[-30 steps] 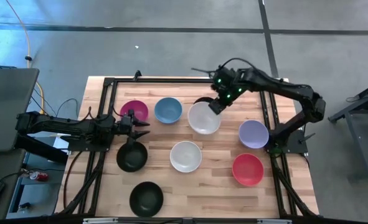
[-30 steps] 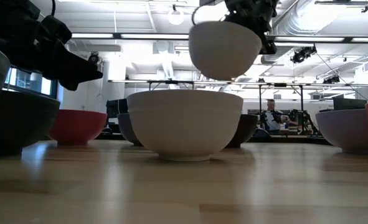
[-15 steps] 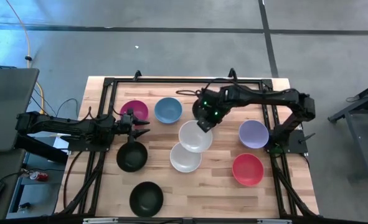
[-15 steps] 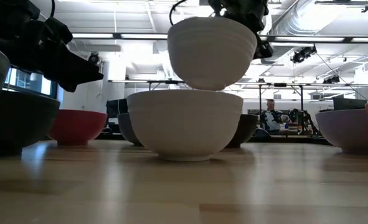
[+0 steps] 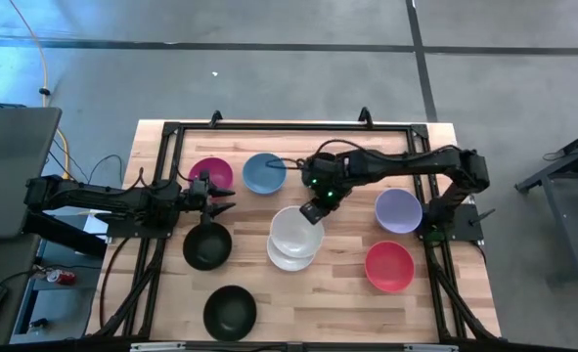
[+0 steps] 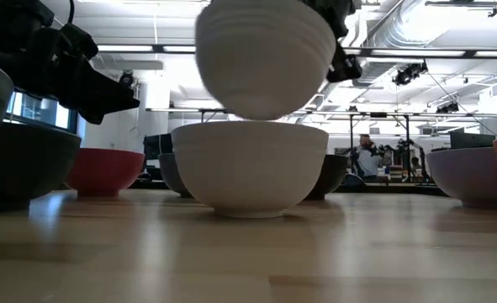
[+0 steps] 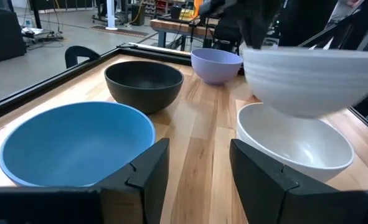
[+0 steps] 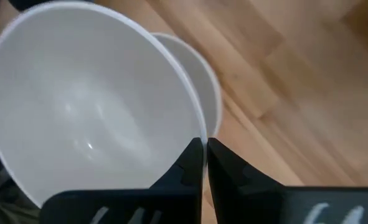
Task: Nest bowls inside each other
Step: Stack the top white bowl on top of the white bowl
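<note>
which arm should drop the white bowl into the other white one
Right. The right gripper is shut on the rim of the raised round white bowl, which hangs just above the second white bowl on the table. The left gripper waits open between the magenta bowl and a black bowl.

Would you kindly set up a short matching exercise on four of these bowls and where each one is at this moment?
Things:
1. carried white bowl
2. second white bowl
3. magenta bowl
4. lavender bowl

Places:
A. beside the blue bowl, near the left gripper
B. on the table, right under a held bowl
C. pinched at its rim by the right gripper, in the air
D. beside the red bowl

Pairs: 1-C, 2-B, 3-A, 4-D
</note>
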### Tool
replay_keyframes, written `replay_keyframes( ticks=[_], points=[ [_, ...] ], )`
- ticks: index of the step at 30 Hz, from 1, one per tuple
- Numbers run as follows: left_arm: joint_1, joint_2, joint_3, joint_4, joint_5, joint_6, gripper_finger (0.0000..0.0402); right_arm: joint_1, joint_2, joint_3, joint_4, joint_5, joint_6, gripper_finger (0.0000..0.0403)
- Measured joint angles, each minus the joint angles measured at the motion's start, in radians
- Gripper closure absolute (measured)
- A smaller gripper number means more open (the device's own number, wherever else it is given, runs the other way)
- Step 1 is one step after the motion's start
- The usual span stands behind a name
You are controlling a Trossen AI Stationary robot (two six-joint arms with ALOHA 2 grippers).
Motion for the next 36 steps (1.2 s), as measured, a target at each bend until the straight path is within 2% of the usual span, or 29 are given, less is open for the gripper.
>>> replay_keyframes(
  ticks=[4,12,19,36],
  points=[
    [0.0,0.0,0.0,0.0,0.0,0.0,0.0243,0.012,0.054,0.028,0.008,-0.024,-0.028,0.0403],
    [0.0,0.0,0.0,-0.004,0.001,0.003,0.0243,0.026,0.198,0.258,-0.216,0.052,-0.099,0.0403],
    [0.0,0.0,0.0,-0.008,0.003,0.003,0.0243,0.056,0.331,0.409,-0.317,0.048,-0.182,0.0403],
    [0.0,0.0,0.0,-0.008,0.003,0.0,0.0243,0.063,0.349,0.377,-0.269,0.134,-0.227,0.0403]
  ],
)
